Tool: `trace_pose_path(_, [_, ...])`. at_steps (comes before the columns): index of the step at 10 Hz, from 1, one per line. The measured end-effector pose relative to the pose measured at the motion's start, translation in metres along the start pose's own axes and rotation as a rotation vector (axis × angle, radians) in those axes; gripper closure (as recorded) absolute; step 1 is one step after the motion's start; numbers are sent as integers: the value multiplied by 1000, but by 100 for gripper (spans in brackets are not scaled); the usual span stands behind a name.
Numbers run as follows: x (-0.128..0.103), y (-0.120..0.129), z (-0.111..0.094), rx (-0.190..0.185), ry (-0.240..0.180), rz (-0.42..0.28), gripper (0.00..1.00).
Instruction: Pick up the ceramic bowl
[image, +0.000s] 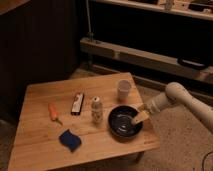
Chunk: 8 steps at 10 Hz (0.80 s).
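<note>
Bowl (120, 125), black, wide, shallow, glossy inside: stands upright near the front right corner of the tabletop (40, 150), not lifted. End effector (140, 117): pale, carried on the white arm (172, 97) reaching in from the right. It sits at the bowl's right rim with its tip over the inner edge. It is open; whether it touches the rim cannot be told. Neighbours: white cup (124, 89), upright, just behind the bowl and apart from it; small pale bottle (96, 110), upright, just beside the bowl's left edge; dark flat bar (76, 104) further left; orange item (53, 112) near the left side; blue sponge (70, 140) toward the front, well apart from the bowl. Step in hand, by judgement: securing a rim grasp before lifting. Handling notes: the pinch should straddle the wall, one side inside and one outside, and seat low enough that the glazed surface does not slip free. Close firmly before any upward move. Lift straight up and keep the bowl level, since a one-sided hold lets the far edge sag. Risks: dragging left would knock the bottle; swinging back would meet the cup; a slip this close to the tabletop's edge could send the bowl off.
</note>
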Motion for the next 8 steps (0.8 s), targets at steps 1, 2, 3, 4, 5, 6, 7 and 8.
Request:
trace_pose_path(1, [4, 1, 4, -9, 7, 3, 20])
trace_pose_path(2, [6, 3, 5, -11, 13, 2, 20])
trace_pose_path(3, [10, 5, 5, -10, 19, 2, 20])
trace_pose_path(4, [16, 8, 4, -9, 23, 6, 20])
trace_pose_path(5, [20, 10, 3, -10, 27, 10, 20])
trace_pose_path(6, [25, 11, 2, -11, 28, 19, 20])
trace_pose_path(7, [30, 12, 2, -15, 27, 28, 20])
trace_pose_path(8, [32, 13, 2, -19, 25, 33, 21])
